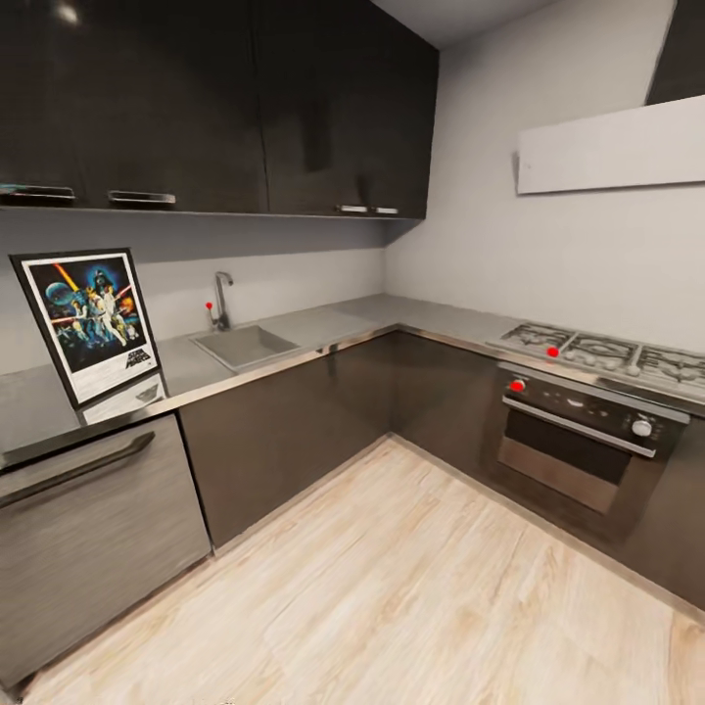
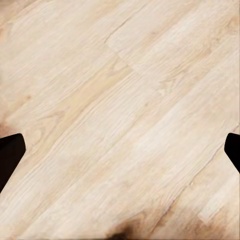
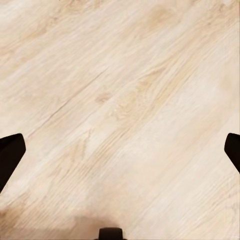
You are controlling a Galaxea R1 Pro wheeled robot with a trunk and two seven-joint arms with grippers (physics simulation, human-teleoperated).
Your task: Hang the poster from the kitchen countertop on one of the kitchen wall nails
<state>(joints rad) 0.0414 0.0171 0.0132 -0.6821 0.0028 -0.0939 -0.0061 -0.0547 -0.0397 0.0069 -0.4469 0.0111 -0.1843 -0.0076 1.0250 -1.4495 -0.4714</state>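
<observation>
Floor [image 2: 120, 110] fills our wrist views — both grippers [image 2: 120, 150] [image 3: 120, 150] spread wide, empty. Poster [image 1: 90, 323] leans upright on the countertop [image 1: 186, 370], left of the sink [image 1: 245, 345].

You have a glossy grey kitchen countertop [image 1: 352, 318] with a chrome tap [image 1: 222, 298]. The upper cabinets [image 1: 196, 98] are glossy dark. The floor [image 1: 411, 587] is pale wood-grain plank, smooth. The poster [image 1: 90, 323] has a thin black frame, its print slightly glossy.
</observation>
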